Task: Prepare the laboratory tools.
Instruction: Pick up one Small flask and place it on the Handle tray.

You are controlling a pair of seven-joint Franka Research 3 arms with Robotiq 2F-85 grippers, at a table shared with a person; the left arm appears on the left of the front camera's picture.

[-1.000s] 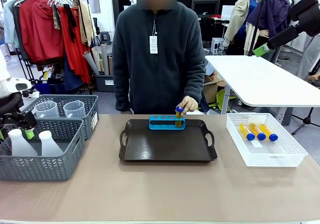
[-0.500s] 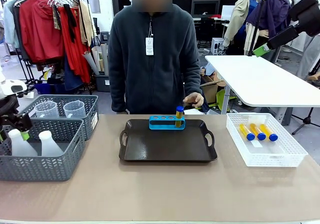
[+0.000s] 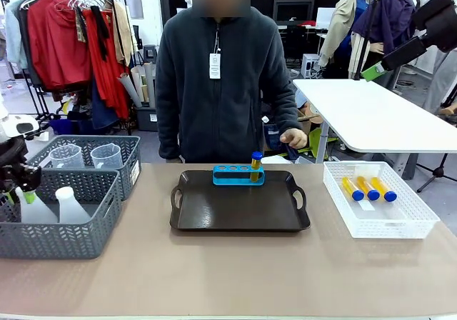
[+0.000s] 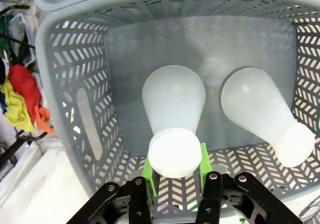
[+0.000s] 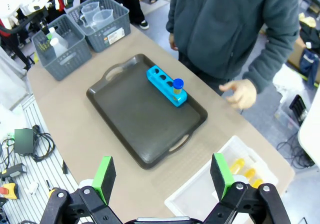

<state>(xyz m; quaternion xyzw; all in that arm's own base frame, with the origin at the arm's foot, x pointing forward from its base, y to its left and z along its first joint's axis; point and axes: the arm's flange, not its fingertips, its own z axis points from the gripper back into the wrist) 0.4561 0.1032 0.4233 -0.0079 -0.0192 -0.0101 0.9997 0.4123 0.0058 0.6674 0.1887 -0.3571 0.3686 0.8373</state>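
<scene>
The left end effector is found lowered into the near grey basket at the left end of the desk. Its green pads are set against both sides of the mouth of one conical flask, so the flask is gripped at its top with the jaws drawn in to that width. A second flask is seen upright just beside it, not touching, and the basket walls are close around both. Behind, a second grey basket is noted, holding two clear measuring beakers.

The right end effector is held high above the desk, jaws wide apart, nothing in them.

On the dark tray at mid-desk a blue rack is placed, with one blue-capped tube upright in its right-hand end hole. Three further tubes are laid in the white basket at the right. The person's hand is observed beyond the tray, clear of it.
</scene>
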